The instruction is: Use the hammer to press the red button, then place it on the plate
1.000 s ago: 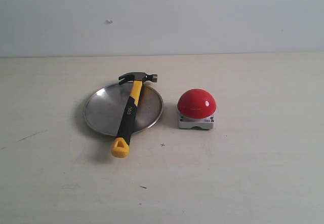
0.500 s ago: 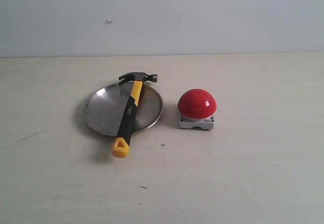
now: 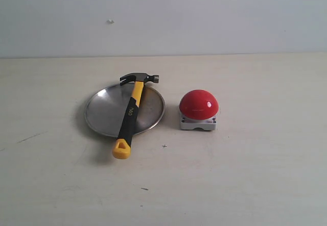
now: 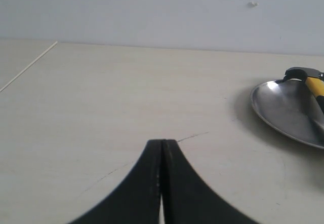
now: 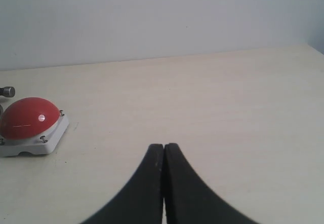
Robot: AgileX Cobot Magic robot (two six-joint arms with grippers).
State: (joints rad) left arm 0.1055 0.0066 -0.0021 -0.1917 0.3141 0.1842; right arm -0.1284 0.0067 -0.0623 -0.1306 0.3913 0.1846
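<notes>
The hammer (image 3: pixel 130 114) lies across the silver plate (image 3: pixel 104 112), dark head at the plate's far rim and yellow looped end resting on the table past the near rim. The red button (image 3: pixel 199 105) sits on its grey base just right of the plate. Neither arm shows in the exterior view. My left gripper (image 4: pixel 162 142) is shut and empty over bare table, well away from the plate (image 4: pixel 286 112) and the hammer (image 4: pixel 310 81). My right gripper (image 5: pixel 163 145) is shut and empty too, with the red button (image 5: pixel 28 117) off to its side and the hammer's head tip (image 5: pixel 7 91) at the picture's edge.
A pale wooden table (image 3: pixel 245 175) carries everything, with a plain white wall (image 3: pixel 204 16) behind it. Thin dark scratch marks (image 3: pixel 30 137) run across the tabletop on the left. The table's edge (image 4: pixel 30 66) shows in the left wrist view.
</notes>
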